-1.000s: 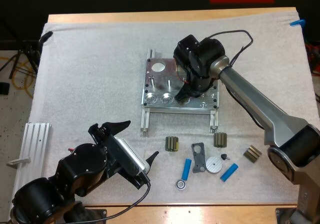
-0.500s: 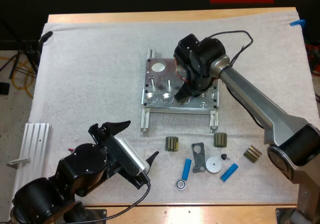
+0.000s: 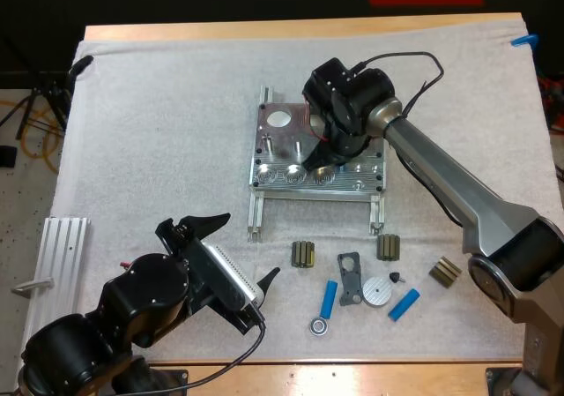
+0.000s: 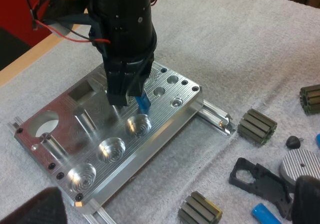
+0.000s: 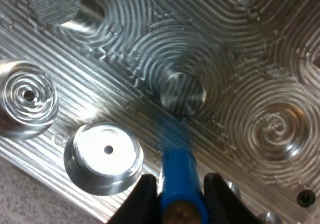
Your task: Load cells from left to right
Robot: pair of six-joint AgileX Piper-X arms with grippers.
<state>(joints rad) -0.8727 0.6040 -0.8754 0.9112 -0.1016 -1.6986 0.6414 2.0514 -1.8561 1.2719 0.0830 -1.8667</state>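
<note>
The metal fixture lies mid-mat, with a row of round pockets along its near edge. My right gripper hangs over that row, shut on a blue cylinder held upright. In the left wrist view the blue cylinder points down just behind the third pocket from the left, above the plate. In the right wrist view its end is beside a shiny pocket. My left gripper is open near the mat's front left, holding nothing.
Two loose blue cylinders lie in front of the fixture among ribbed dark parts, a black bracket, a round metal disc and a bearing. An aluminium rail lies at the left edge.
My right gripper has shifted a little left and back over the fixture with the blue cylinder, uncovering the third pocket. The left arm has not moved.
</note>
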